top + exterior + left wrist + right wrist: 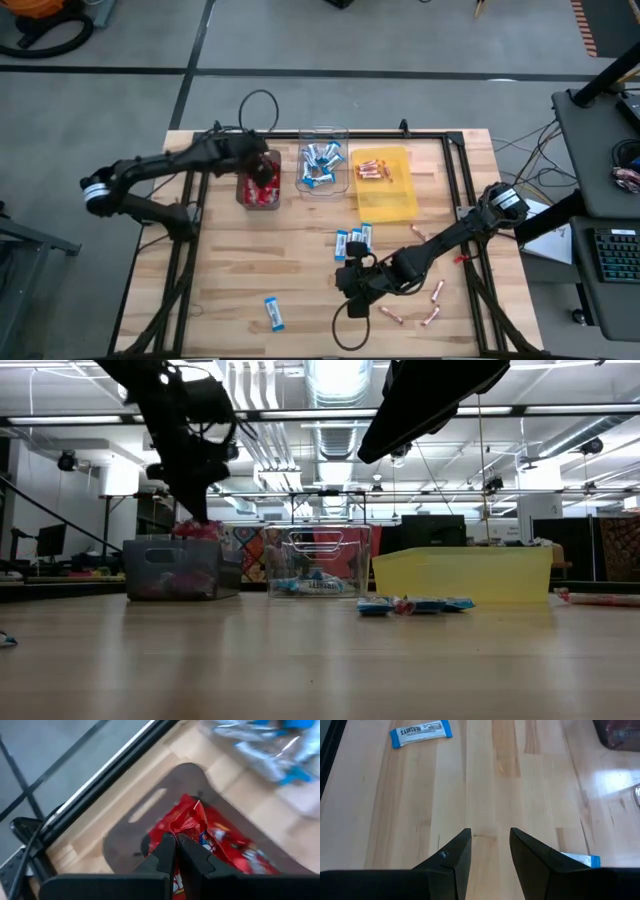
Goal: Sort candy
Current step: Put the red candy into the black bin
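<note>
Left claw (175,845) pinches a red packet (192,820) shut over the dark tray (258,190) near the counter's far edge; we judge a drop is due. Right claw (490,845) hangs open, empty, near the front edge, where blue-and-white bars (354,240) and copper sticks (432,295) lie unsorted.

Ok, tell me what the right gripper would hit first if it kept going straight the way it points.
Probably nothing soon: the right gripper, open and empty, looks out over bare table. The lone blue-and-white bar lies off to one side of that line, though depth is hard to judge.
</note>
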`<state>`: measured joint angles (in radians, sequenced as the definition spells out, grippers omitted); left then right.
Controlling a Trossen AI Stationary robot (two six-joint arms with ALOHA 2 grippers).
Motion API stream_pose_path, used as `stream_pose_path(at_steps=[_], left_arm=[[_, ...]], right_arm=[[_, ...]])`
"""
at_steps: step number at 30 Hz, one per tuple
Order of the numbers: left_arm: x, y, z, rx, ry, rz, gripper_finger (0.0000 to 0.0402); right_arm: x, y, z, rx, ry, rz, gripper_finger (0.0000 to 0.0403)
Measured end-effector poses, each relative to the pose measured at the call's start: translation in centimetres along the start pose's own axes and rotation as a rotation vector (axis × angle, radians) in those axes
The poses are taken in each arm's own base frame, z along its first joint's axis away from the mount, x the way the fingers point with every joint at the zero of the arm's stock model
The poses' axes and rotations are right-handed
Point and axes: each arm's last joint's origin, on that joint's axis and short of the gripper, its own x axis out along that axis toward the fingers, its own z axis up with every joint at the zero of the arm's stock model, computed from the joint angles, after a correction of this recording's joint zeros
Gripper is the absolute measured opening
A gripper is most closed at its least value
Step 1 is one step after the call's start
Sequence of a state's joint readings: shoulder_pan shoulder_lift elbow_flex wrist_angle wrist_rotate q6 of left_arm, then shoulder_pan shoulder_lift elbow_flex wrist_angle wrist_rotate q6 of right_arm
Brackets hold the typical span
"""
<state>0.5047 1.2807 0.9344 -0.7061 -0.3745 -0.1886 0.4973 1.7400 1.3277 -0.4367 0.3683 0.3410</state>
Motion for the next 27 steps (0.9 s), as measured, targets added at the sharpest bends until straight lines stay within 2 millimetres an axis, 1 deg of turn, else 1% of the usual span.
stream_pose_path(at_steps=[4, 7, 12, 18, 27], left_arm=[[2.1, 0.9, 0.2, -0.015, 0.063, 0.043, 0.0000], [3.2, 0.8, 0.1, 0.006, 0.105, 0.052, 0.0000], [4.6, 0.3, 0.0, 0.037, 0.145, 0.059, 0.0000], [5.1, 0.1, -0.1, 0.042, 0.162, 0.067, 0.0006], [4.7, 0.2, 0.0, 0.041, 0.149, 0.065, 0.0068]], right_arm=[[0.0, 0.0, 0.0, 0.000, 0.000, 0.000, 0.0127], [0.0, 0.0, 0.1, 0.008, -0.002, 0.001, 0.0127], [-0.1, 0.0, 0.1, 0.010, -0.004, 0.001, 0.0127], [-0.7, -0.2, 0.4, 0.043, -0.018, 0.007, 0.0127], [-1.1, -0.3, 0.6, 0.069, -0.029, 0.011, 0.0128]])
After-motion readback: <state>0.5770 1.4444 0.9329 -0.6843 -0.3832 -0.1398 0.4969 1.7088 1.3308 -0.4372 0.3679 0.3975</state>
